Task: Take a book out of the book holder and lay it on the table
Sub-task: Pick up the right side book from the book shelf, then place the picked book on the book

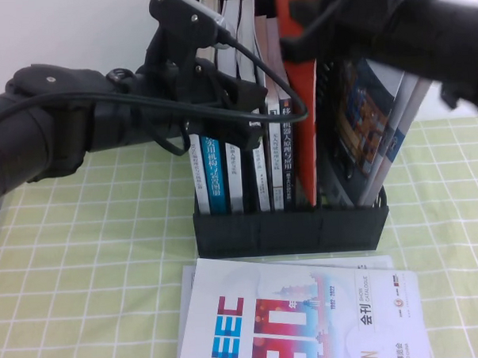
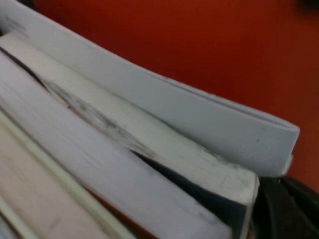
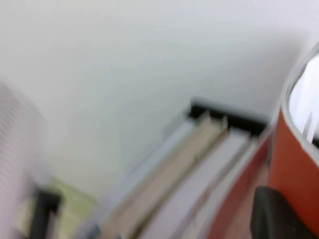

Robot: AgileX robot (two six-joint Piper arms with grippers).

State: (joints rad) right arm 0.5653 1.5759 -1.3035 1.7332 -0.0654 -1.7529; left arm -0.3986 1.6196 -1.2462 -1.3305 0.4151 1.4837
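The red-orange book [image 1: 304, 121] stands upright in the middle of the black book holder [image 1: 289, 231], its lower end still inside the slots. My right gripper [image 1: 300, 30] comes in from the upper right and is shut on the book's top edge. In the right wrist view a black finger [image 3: 279, 214] lies against the orange cover [image 3: 294, 159]. My left gripper [image 1: 247, 99] rests on the tops of the books left of it. The left wrist view shows those page edges, the orange cover [image 2: 199, 45] and a black finger [image 2: 289, 209].
Mostly white-spined books [image 1: 211, 172] fill the holder's left slots, and magazines [image 1: 379, 117] lean out at its right. The white HEEC magazine [image 1: 301, 319] lies flat on the green checked table [image 1: 84, 257] in front of the holder. A white wall is behind.
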